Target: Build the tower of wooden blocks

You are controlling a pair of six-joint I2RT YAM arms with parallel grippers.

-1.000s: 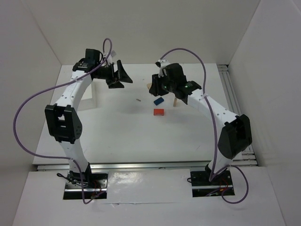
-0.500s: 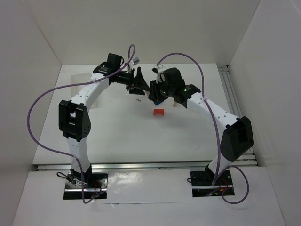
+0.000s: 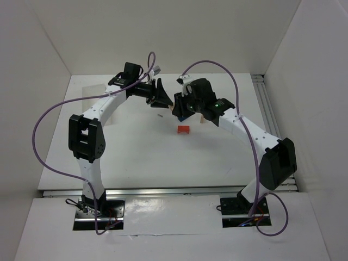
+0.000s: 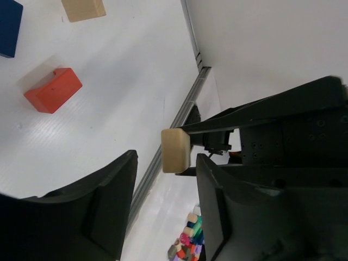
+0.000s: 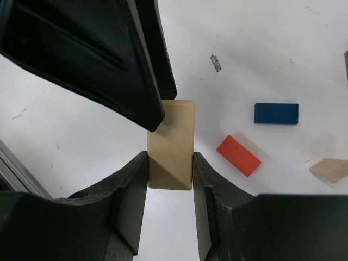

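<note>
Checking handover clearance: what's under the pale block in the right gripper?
Bare white table shows beneath the pale block; the orange-red block and blue block lie aside. The left gripper hides its far end and the table there.

One block (image 5: 171, 130) was clamped inside the right gripper (image 5: 170, 159), its far end set between the jaws of the left gripper (image 4: 166, 160). On the table (image 5: 304, 54), right of the right gripper, a second block (image 5: 238, 155) was seen, a third block (image 5: 276, 113) beyond it.

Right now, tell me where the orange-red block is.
The orange-red block lies on the table near the middle of the top view, just on the base side of the right hand. The blue block is its nearest neighbour, close but not touching.
</note>
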